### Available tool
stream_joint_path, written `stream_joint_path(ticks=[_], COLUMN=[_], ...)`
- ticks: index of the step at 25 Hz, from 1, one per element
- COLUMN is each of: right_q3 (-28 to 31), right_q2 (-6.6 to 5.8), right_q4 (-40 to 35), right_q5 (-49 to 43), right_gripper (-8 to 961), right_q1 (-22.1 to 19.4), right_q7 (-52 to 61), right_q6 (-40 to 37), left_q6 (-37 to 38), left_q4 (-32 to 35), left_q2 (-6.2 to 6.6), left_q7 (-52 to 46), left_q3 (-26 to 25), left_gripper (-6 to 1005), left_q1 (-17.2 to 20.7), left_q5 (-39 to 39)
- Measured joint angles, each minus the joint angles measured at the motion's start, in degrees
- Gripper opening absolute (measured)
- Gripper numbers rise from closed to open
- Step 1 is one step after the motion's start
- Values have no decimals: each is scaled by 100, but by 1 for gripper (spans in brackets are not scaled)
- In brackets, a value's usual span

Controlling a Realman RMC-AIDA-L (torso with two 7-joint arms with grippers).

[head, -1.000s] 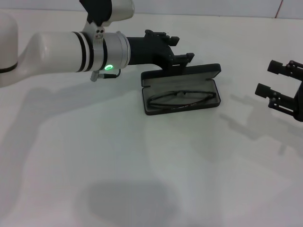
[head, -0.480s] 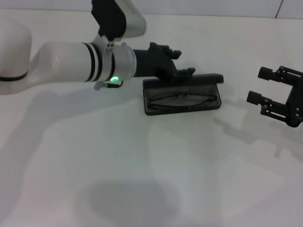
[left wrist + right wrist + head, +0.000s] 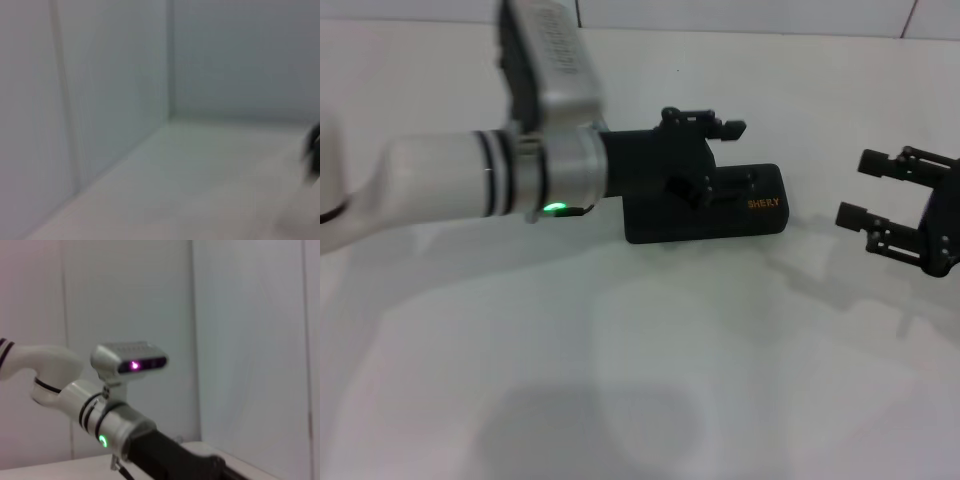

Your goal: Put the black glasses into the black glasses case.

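Black glasses case lay lid-down, rigid and light; press only on its flat lid. Left gripper was moving above it, jaws part open; right gripper spread.

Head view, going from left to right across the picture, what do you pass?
White left arm → left gripper, over the near end of the closed black glasses case → right gripper, open above the table.

1. Setting: robot test lab or enclosed test cell.
2. Evidence: plain white table, bare apart from one black glasses case.
3. White panelled walls with vertical seams meet in a corner behind the table.
4. No household furnishings or decoration visible.
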Motion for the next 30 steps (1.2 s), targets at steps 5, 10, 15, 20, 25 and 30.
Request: stream_joint_path(ticks=[5,10,15,20,25,30], right_q3=[-16,-229,-387,-450,-446,-456], right_q2=[-1,-1,34,66,77,86], right_q4=[-17,-27,120,715,1064,1171], right_q5=[-230,-412,-444,-443,-416,-357], right_gripper=[635,725,767,764,763,761], right_q1=[243,575,812,1147,1274,1309], right_q7=[58,108,78,-243,-621,-764], right_q6=[-359,-562,-485,-455,-413,-379], left_q6=[2629,4339,4448,4418,4413,4413], left_q4=[391,9,-187,-211,-333,-339], left_q2=[250,516,571,498,477,467], left_q7=[429,1051,1459,1627,1629,1632], left_q3=[-947,-1818,-1964,-2120,-2348,-2350], left_gripper=[636,636,636,636,636,636], left_q1=[666,1114,1436,1625,1589,1575], left_q5=[-174,-165,49,128,183,199])
